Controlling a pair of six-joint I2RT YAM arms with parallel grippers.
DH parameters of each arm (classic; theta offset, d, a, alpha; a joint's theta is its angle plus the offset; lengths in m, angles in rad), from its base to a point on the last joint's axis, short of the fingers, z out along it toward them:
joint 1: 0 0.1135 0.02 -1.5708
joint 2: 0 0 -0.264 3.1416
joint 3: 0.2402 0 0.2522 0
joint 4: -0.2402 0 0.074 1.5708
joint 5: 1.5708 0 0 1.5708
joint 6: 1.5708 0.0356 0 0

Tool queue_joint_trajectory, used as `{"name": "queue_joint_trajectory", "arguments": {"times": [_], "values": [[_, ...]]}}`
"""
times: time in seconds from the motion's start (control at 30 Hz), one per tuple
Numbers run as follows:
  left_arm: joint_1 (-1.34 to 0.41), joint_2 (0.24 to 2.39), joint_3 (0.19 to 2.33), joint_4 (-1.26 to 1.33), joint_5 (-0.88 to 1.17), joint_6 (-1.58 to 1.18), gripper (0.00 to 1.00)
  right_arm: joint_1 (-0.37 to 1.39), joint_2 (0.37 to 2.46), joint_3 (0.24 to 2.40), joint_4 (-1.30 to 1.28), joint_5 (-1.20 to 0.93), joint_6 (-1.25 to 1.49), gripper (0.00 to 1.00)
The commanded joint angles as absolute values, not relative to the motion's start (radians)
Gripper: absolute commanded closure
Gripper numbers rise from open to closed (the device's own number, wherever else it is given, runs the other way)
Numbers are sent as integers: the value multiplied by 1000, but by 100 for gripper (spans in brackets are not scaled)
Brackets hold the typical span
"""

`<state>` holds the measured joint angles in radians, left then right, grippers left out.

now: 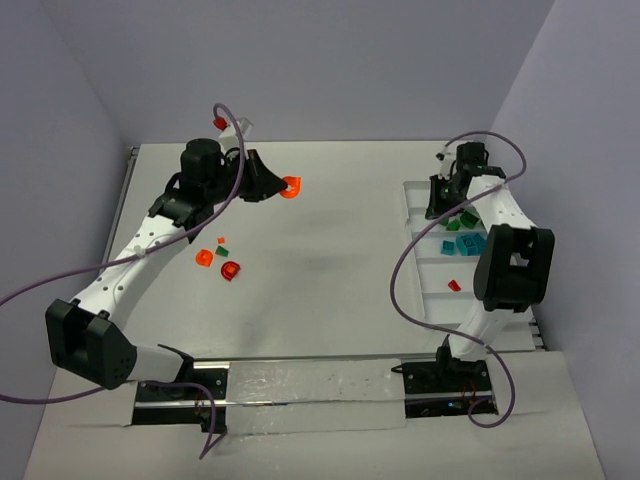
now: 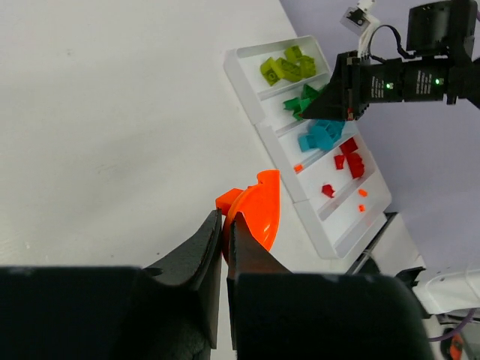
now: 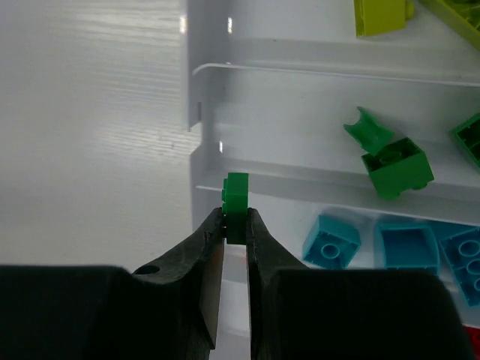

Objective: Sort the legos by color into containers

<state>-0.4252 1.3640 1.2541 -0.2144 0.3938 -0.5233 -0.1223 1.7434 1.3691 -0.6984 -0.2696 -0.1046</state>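
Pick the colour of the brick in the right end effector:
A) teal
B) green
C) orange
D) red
B: the right wrist view shows the right end effector shut on a green brick over the tray; the orange piece is in the left end effector.
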Motion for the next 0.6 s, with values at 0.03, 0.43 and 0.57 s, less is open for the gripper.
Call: {"name": "queue_joint_trajectory", "arguments": {"times": [0.03, 0.43, 0.57], "values": [[-433, 1385, 1311, -282, 358, -436, 100, -115, 1839, 1431, -726, -154, -186, 100], [-437, 1388, 1288, -258, 359, -440, 100, -115, 1927, 1475, -669, -112, -170, 85], [-437, 1387, 1282, -258, 356, -432, 100, -115, 1940, 1487, -682, -109, -167, 53]]}}
